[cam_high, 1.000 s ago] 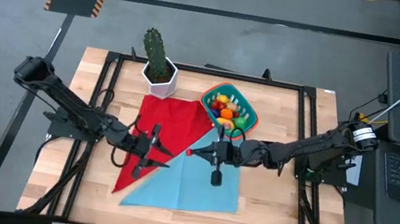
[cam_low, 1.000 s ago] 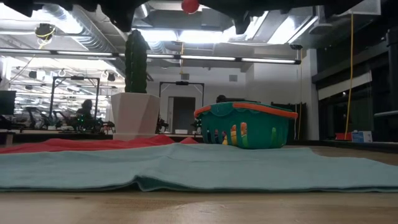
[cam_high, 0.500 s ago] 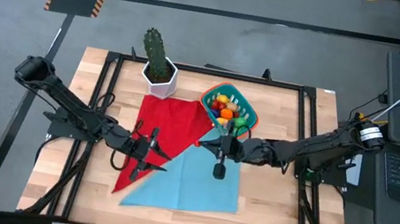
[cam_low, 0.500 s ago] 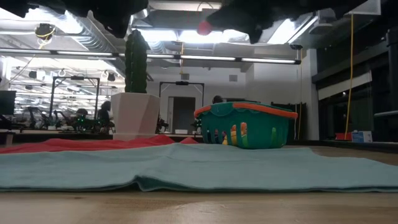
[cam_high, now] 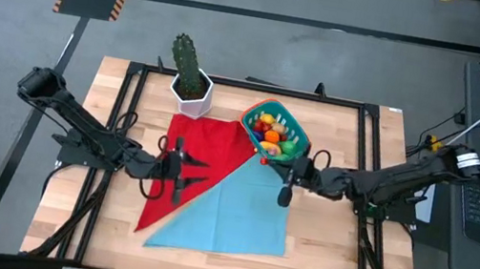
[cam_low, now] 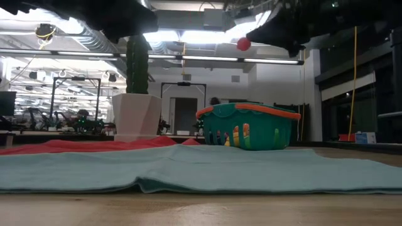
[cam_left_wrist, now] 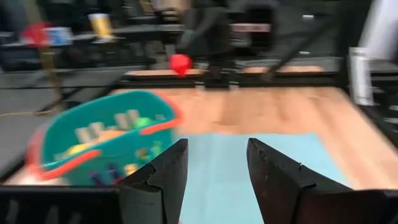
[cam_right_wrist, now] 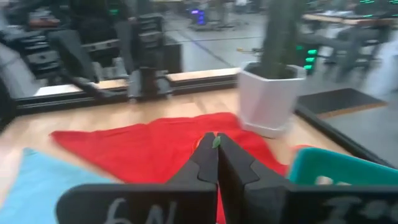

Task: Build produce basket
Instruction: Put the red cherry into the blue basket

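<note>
The right gripper (cam_high: 267,161) is pressed together on a small red berry (cam_low: 243,43), pinching it by what appears to be its green stem tip, which shows between the closed fingers (cam_right_wrist: 209,163) in the right wrist view. The berry hangs in the air just beside the near rim of the basket (cam_high: 276,130), well above the desk (cam_high: 327,255); a grip so high on the piece leaves the berry's body free to drop cleanly, in my judgement. The basket stands upright on the desk beside the white pot with the cactus (cam_high: 191,80) and already holds several pieces of produce (cam_high: 271,133), orange, yellow and green among them. No loose produce is visible on the red cloth (cam_high: 204,148) or the teal cloth (cam_high: 227,215). The left gripper (cam_high: 179,165) waits above the red cloth with its fingers (cam_left_wrist: 163,177) spread and nothing between them, kept clear of the delivery path. The step in hand appears to be carrying the berry over the rim for release; a release short of the rim would send it rolling across the cloth.
</note>
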You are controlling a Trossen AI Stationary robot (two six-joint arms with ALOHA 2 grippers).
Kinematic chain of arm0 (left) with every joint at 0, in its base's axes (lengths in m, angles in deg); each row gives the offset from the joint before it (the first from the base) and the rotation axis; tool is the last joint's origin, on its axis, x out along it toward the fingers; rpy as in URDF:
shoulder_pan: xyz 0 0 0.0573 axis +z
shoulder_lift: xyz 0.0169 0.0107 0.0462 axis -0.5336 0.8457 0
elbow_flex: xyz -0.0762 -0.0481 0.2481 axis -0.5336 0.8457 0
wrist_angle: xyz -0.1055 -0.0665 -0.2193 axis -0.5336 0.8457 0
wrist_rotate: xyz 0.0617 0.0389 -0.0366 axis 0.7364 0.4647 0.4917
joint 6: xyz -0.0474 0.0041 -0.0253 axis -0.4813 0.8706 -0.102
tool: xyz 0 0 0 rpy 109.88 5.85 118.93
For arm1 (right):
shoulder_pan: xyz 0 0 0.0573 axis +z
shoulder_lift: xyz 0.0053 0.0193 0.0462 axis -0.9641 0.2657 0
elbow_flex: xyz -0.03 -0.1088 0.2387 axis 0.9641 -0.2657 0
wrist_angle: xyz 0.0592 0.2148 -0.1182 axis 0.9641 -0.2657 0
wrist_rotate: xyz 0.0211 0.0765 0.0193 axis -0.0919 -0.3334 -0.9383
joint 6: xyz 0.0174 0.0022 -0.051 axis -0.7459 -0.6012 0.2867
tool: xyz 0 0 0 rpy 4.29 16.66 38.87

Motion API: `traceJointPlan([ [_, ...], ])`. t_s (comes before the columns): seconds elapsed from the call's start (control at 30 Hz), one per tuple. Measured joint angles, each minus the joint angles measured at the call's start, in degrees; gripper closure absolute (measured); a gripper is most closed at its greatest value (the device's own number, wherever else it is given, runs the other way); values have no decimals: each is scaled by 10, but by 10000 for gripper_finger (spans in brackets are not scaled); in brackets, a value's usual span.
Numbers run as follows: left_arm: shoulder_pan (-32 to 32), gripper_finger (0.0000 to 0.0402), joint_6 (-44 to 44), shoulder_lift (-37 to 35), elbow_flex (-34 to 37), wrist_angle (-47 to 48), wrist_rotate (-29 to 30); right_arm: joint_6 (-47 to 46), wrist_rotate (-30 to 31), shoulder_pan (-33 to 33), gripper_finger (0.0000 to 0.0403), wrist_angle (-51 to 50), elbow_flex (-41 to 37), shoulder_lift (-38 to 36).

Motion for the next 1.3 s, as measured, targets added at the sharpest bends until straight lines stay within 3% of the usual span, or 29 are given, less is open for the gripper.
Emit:
traceJointPlan([
  [0.2,7,245,-22,1,0,-3,129,-2,111,-1,403,0,-26,-19],
  [0.47,66,254,-35,2,30,-29,122,-16,139,-25,403,-11,-31,-19],
  [0.6,92,250,-31,2,33,-30,87,-16,76,-67,403,-20,-31,-19],
  [0.8,125,243,-26,2,33,-23,82,-19,22,-134,403,-22,-31,-19],
  [1.17,164,254,10,2,33,-5,75,-45,-138,-246,403,-57,-29,-19],
  [1.3,179,252,20,2,33,-4,59,-45,-164,-275,403,-153,18,-19],
])
